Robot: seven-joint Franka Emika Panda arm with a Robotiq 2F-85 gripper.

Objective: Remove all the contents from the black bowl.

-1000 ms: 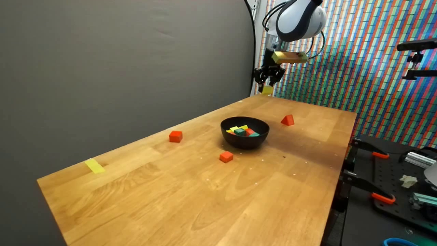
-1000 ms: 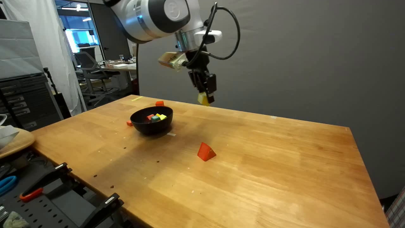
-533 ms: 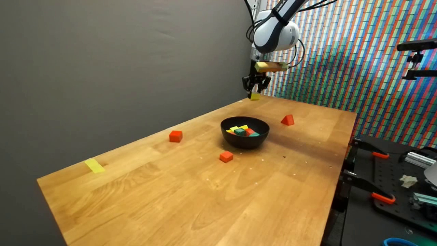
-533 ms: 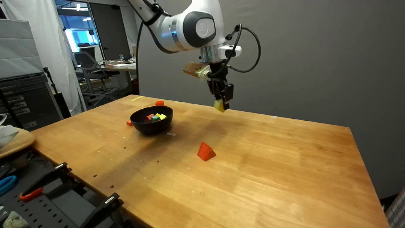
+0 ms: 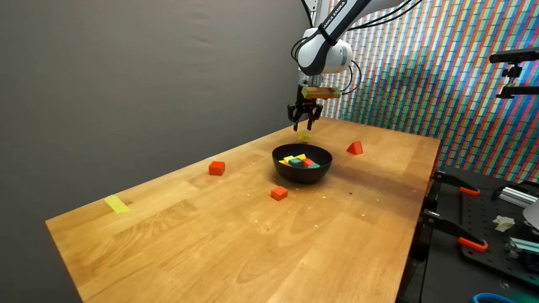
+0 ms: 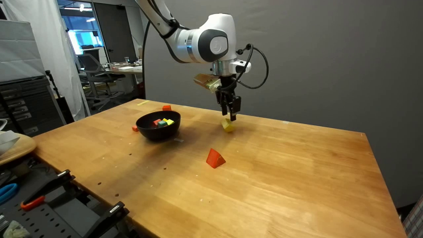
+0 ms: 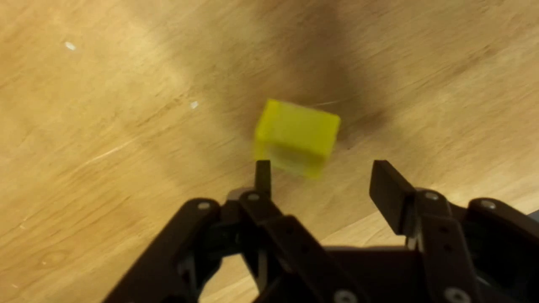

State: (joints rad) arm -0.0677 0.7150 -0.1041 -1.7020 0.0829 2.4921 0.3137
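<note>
Wrist view: the gripper (image 7: 321, 168) enters from the near side, aimed down at a pale wooden table (image 7: 105, 235). Its jaws stand clearly parted and have hold of nothing. Just past the fingers (image 7: 263, 174) is a yellow block (image 7: 297, 130), blurred and set at a slant. The finger on the left of this view overlaps the block's near left corner; the one on the right stands clear of it.

Both exterior views show the yellow block just below the fingers. Whether it touches the table cannot be told.

In an exterior view, the bowl (image 5: 300, 176) sits upright near the middle of the table, with the yellow block beyond its far side. Coloured blocks (image 5: 296, 163), red, green and yellow, lie inside the bowl. A red cube (image 5: 216, 168) rests to the bowl's left, near the table's left edge. A second red cube (image 5: 278, 193) rests just on the bowl's near side, and a red wedge (image 5: 355, 148) lies to its right, a little farther off. Tape (image 5: 116, 204), a flat yellow strip, lies near the table's left corner.

In an exterior view, the arm (image 6: 201, 44) reaches in from the left.
</note>
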